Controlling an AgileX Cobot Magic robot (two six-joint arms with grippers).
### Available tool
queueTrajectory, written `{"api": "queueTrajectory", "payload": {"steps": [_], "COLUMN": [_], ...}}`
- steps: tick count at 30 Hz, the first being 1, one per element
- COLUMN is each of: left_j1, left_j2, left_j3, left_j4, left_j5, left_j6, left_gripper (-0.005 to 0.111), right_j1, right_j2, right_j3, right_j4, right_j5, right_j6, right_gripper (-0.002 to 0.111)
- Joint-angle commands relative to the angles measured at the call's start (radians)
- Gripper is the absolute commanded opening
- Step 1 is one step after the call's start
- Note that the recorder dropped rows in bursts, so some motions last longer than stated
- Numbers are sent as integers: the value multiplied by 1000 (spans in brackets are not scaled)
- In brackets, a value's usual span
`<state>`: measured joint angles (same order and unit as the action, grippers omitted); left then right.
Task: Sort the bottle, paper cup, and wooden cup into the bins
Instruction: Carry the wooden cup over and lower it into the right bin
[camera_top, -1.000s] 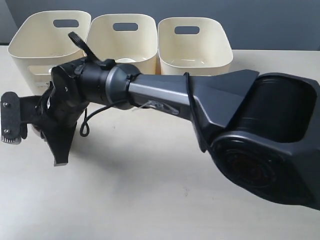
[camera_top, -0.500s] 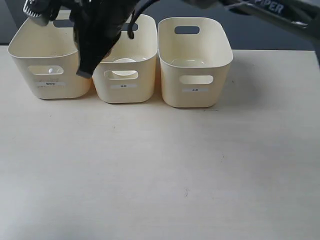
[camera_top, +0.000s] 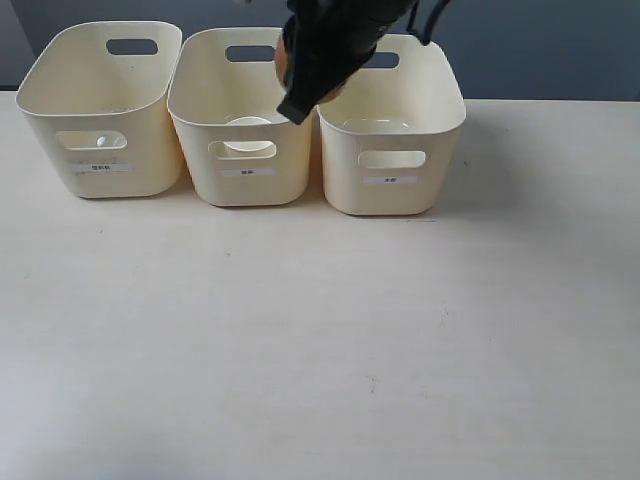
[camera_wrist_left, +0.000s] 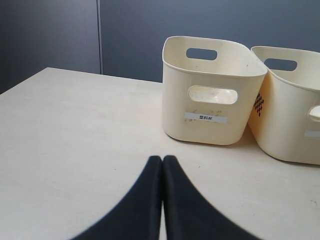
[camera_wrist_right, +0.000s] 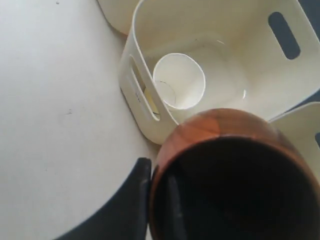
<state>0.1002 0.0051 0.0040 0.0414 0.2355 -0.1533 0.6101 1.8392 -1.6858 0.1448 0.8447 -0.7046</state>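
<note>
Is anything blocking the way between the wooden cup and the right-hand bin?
Nothing visible does. The right end effector holds the wooden cup above where the middle bin and right-hand bin meet; that bin's open top looks clear. The paper cup sits inside the middle bin.

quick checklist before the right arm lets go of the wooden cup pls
1. Wooden cup gripped by right gripper: ok, one finger inside its wall, one outside.
2. Cup squarely over one bin: not ok, it seems to hang near the rims between middle bin and right bin.
3. Right bin has room: ok, as far as its floor shows.
4. Paper cup sorted: ok, in the middle bin.
5. Left gripper clear: ok, shut, low over the table, facing the left bin.
6. Bottle sorted: cannot tell.
</note>
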Motion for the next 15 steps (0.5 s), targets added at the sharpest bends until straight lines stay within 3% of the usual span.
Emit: {"api": "queueTrajectory", "payload": {"steps": [1, 7, 15], "left_j1": [-3, -3, -3], "left_j2": [-5, -5, -5], "left_j3": [-4, -4, -4], "left_j4": [3, 3, 3], "left_j5": [-4, -4, -4], "left_j6": [-1, -1, -1], "left_gripper": [0, 0, 0], "right_j1": [-79, -234, -273], "right_j2": [-54, -37, 97], "right_j3": [65, 97, 97], "right_j4": [61, 247, 281], "right_j5": [-41, -195, -250], "right_j6": [-10, 2, 2], "right_gripper": [-1, -1, -1]}}
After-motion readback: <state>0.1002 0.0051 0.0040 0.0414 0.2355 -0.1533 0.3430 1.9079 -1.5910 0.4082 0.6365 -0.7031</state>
